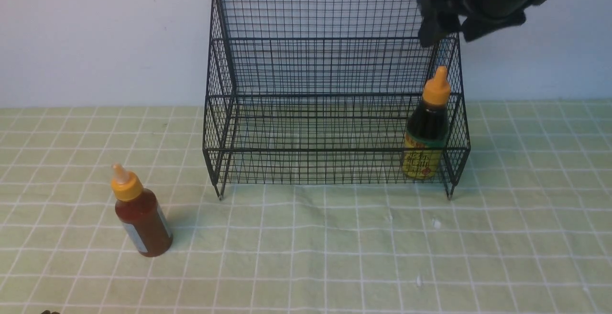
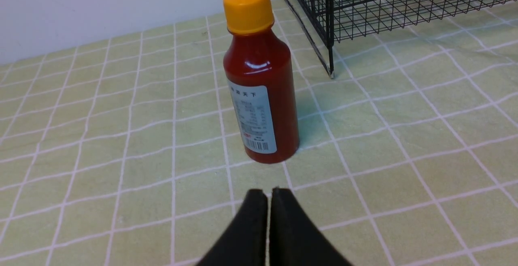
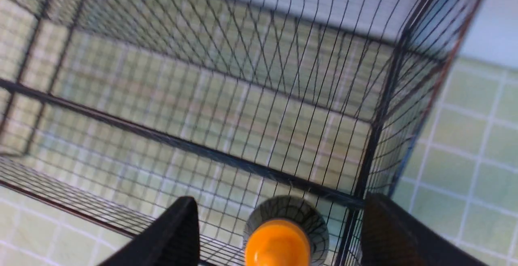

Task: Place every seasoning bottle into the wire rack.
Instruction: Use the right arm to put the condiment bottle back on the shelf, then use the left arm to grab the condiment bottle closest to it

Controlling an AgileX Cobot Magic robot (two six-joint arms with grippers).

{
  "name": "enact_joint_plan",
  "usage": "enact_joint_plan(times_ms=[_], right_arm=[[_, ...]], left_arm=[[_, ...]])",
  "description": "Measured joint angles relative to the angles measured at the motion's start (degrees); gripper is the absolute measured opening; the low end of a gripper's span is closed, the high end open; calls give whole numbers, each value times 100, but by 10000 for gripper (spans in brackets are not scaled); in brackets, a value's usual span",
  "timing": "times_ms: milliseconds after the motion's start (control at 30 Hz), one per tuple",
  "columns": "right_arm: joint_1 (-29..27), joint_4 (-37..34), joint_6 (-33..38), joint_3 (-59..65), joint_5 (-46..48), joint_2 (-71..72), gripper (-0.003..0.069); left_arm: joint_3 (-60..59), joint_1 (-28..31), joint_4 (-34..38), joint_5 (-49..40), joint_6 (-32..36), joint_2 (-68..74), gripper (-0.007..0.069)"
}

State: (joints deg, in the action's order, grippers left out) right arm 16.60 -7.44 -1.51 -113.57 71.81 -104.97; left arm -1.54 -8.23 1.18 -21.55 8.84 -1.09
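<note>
Two seasoning bottles observed, one inside the wire rack (image 1: 325,95) and one outside it. The dark bottle (image 1: 427,125), with yellow label and orange nozzle cap (image 1: 437,89), is in the rack at its right end, close to the right side panel (image 1: 460,127). Its pointed cap faces up; its lower part shows behind the front mesh.

The reddish-brown bottle (image 1: 146,218) stands on the checked cloth (image 1: 334,256), to the left of the rack and nearer to me, apart from it. Its orange-yellow cap (image 2: 249,9) is uppermost, and a white label (image 2: 253,116) shows on its side.

Right gripper (image 3: 281,203): fingers spread well apart, nothing clamped. I have it above the right end of the rack; from the right wrist view, the dark bottle's cap appears between the fingers, with space on both sides.

Left gripper (image 2: 268,195): fingertips together, nothing held. I have it near the reddish-brown bottle, without contact. A pale wall (image 1: 105,32) rises behind the rack, at the far side of the cloth.
</note>
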Motion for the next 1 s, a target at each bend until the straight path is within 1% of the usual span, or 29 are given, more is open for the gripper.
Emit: enact_joint_plan(times_ms=[33, 133, 167, 200, 233, 300, 333, 400, 433, 467, 500, 533, 633, 700, 767, 833, 1000], right_arm=[[0, -45, -61, -12, 26, 377, 454], [0, -189, -87, 20, 37, 980, 370], [0, -213, -87, 28, 37, 1032, 353], [0, -262, -87, 160, 37, 1482, 268], [0, -269, -81, 208, 37, 1542, 256], [0, -275, -40, 589, 44, 2309, 118], [0, -269, -14, 819, 59, 2650, 66], [0, -176, 38, 1527, 59, 3525, 5], [0, -119, 46, 1884, 34, 3911, -3], [0, -93, 53, 2034, 19, 3991, -4], [0, 3, 52, 2596, -222, 4560, -10], [0, 16, 52, 2681, -266, 4725, -10], [0, 111, 14, 4236, -1310, 6184, -12], [0, 78, -81, 4919, -2000, 6989, -12], [0, 49, -127, 5490, -2487, 7615, -12], [0, 29, -201, 6406, -3480, 8703, -12], [0, 107, -213, 7483, -4361, 10154, -12]], left_arm=[[0, 0, 0, 0, 0, 0, -7], [0, 0, 0, 0, 0, 0, -7], [0, 0, 0, 0, 0, 0, -7], [0, 0, 0, 0, 0, 0, -7], [0, 0, 0, 0, 0, 0, -7], [0, 0, 0, 0, 0, 0, -7], [0, 0, 0, 0, 0, 0, -7], [0, 0, 0, 0, 0, 0, -7], [0, 0, 0, 0, 0, 0, -7], [0, 0, 0, 0, 0, 0, -7], [0, 0, 0, 0, 0, 0, -7], [0, 0, 0, 0, 0, 0, -7], [0, 0, 0, 0, 0, 0, -7], [0, 0, 0, 0, 0, 0, -7], [0, 0, 0, 0, 0, 0, -7], [0, 0, 0, 0, 0, 0, -7], [0, 0, 0, 0, 0, 0, -7]])
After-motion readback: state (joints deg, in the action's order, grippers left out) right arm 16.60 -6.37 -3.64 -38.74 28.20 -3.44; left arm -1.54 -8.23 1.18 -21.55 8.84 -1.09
